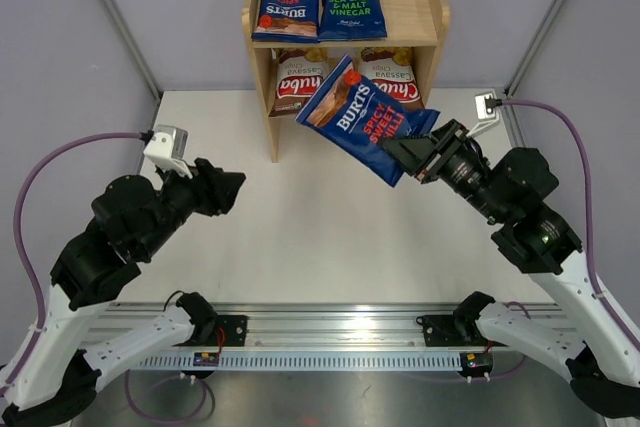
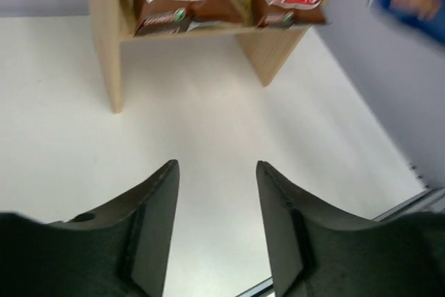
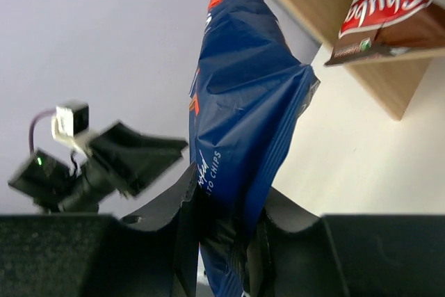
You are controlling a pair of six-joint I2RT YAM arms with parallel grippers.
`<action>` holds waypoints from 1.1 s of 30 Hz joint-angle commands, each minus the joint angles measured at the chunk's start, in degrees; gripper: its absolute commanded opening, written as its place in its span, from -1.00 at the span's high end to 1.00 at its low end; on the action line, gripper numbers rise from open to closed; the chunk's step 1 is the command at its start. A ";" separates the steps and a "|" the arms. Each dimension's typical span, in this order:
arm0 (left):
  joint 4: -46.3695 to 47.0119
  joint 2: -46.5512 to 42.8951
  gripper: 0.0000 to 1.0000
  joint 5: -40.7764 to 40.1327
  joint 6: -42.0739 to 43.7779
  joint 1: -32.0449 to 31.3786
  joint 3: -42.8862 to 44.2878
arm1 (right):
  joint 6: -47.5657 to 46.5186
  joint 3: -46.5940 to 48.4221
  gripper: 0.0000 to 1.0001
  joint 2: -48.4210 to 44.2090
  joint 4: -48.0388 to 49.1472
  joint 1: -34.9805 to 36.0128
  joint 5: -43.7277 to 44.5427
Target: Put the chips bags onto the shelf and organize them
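right gripper [image 1: 408, 157] is clamped on one end of a blue burts bag [image 1: 355, 117], holding it tilted in the air just in front of the shelf [image 1: 432, 7]. two more burts bags [image 1: 287, 5] lie side by side on the shelf's top tier, and two chuba bags [image 1: 296, 82] stand on its lower tier. left gripper [image 1: 236, 190], well off the shelf's front left, has its fingers spread with nothing between them.

The shelf [image 1: 437, 9] is finished in pale wood — the Chuba bags [image 1: 297, 82] are printed brown with red logos, the Burts bags [image 1: 362, 119] dark blue, lettered white and orange or green.
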 commanded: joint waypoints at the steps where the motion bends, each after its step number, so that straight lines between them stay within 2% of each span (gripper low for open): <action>1: -5.17 -3.52 -0.09 -4.34 3.36 0.18 -4.12 | -1.81 7.54 0.61 3.48 -3.00 0.39 9.44; 2: -6.66 -4.13 -0.18 -4.78 3.63 0.18 -4.92 | -1.64 8.86 0.61 5.66 -3.18 0.39 10.58; 3: -7.29 -5.44 -0.39 -5.40 3.89 0.18 -5.71 | -1.63 11.57 0.61 6.99 -3.44 0.39 13.29; 7: -8.35 -9.14 -0.95 -6.28 4.51 0.18 -10.28 | -1.11 17.91 0.59 12.88 -2.57 0.30 20.60; 10: -7.65 -11.95 -0.98 -7.16 5.12 0.18 -14.41 | 0.56 22.92 0.57 17.89 -1.07 -1.10 24.04; 13: -4.84 -14.06 -0.98 -8.74 5.13 -0.26 -19.51 | 6.08 28.63 0.57 23.95 -1.51 -6.89 20.01; 18: -3.78 -15.21 -0.98 -9.97 4.07 -0.26 -21.44 | 12.95 35.49 0.59 32.48 -2.48 -12.17 20.87; 23: -0.01 -16.71 -0.98 -8.04 2.76 -0.17 -26.10 | 18.92 38.30 0.61 38.11 -1.51 -13.06 24.99; 33: -0.26 -16.27 -0.98 -6.90 2.31 -0.17 -26.98 | 27.98 41.04 0.60 43.39 -0.45 -12.97 36.16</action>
